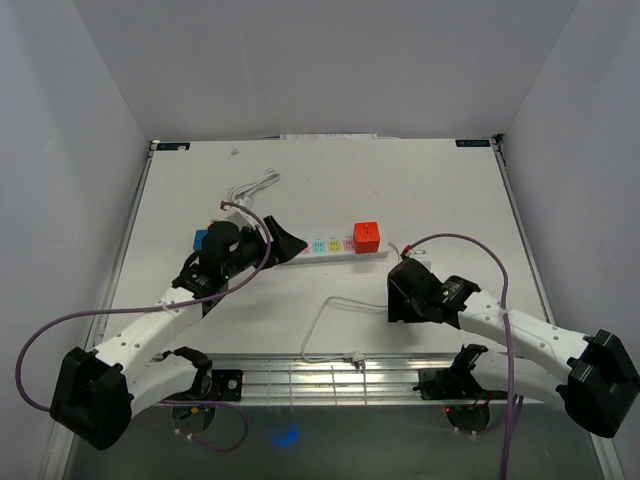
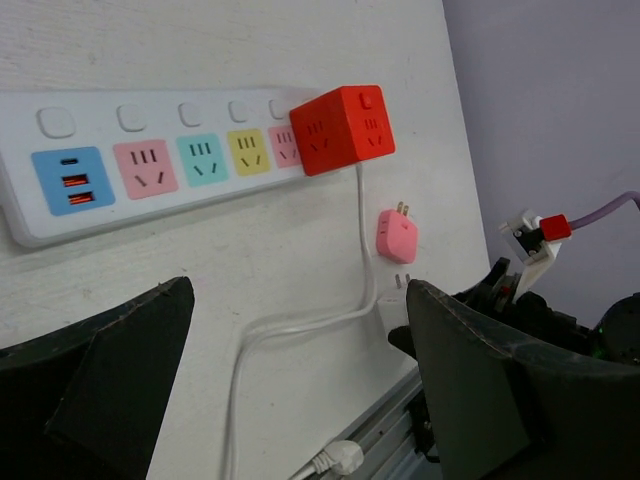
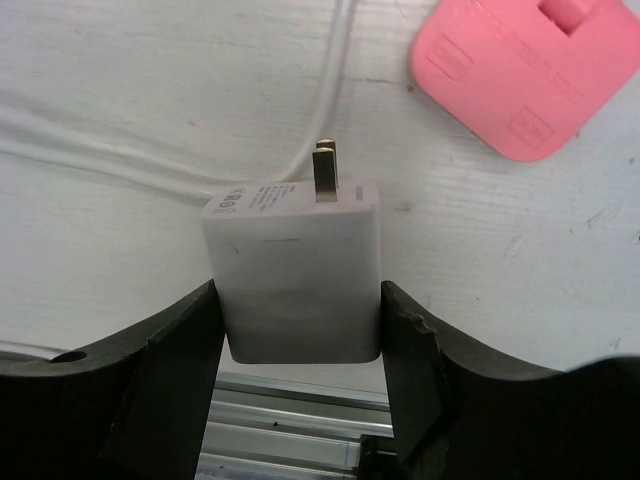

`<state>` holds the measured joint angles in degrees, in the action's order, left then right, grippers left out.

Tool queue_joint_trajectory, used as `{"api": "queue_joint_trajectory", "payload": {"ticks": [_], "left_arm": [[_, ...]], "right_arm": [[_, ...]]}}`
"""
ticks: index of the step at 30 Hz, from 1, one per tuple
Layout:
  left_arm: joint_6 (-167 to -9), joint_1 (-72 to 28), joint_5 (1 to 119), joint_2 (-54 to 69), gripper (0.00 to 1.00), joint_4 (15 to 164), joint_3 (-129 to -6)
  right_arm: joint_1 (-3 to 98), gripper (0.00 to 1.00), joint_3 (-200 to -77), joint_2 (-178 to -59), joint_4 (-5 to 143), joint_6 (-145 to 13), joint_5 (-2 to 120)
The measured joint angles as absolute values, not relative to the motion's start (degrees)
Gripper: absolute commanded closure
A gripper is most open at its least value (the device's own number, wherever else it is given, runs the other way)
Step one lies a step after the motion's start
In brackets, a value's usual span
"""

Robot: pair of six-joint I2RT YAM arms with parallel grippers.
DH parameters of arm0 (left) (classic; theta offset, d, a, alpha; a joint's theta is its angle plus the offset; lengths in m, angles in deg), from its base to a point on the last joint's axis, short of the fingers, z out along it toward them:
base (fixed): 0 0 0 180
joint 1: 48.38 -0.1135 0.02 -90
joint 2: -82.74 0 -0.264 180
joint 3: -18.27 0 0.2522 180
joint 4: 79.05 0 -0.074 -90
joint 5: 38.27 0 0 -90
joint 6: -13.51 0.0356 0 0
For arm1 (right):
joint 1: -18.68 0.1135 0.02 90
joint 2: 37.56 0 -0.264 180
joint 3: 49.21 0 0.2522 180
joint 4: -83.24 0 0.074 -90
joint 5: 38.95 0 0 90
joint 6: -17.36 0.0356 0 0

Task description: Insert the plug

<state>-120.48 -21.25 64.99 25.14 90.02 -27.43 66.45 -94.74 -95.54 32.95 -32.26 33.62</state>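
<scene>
Right gripper (image 3: 297,310) clamps the white charger plug (image 3: 290,235), prongs pointing away; left gripper (image 2: 298,330) gapes wide near the power strip (image 2: 150,170).

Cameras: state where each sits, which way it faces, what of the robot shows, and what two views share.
Top external: above and behind the arm bases, looking down on the white table; the left arm and right arm show whole.
Left wrist: on the left arm, facing the white power strip with coloured sockets; the open left gripper frames the view.
Right wrist: on the right arm, looking down at the table; the right gripper clamps the white two-prong charger block.
Shared: the flat pink plug lies in both wrist views.
</scene>
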Motion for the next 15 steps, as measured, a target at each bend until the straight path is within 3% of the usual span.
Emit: {"api": "queue_joint_trajectory", "payload": {"ticks": [6,15], "left_arm": [[-125.59,-15.3,67.77,20.07,0.02,88.97,-34.47],[-131.78,-8.59,70.5,13.84,0.02,92.27,-35.12]], "right_arm": [[66.82,0.62,-101.08,-93.96,33.99,-37.31,38.18],[67.08,0.62,-107.92,-94.29,36.7,-41.5,47.17]]}}
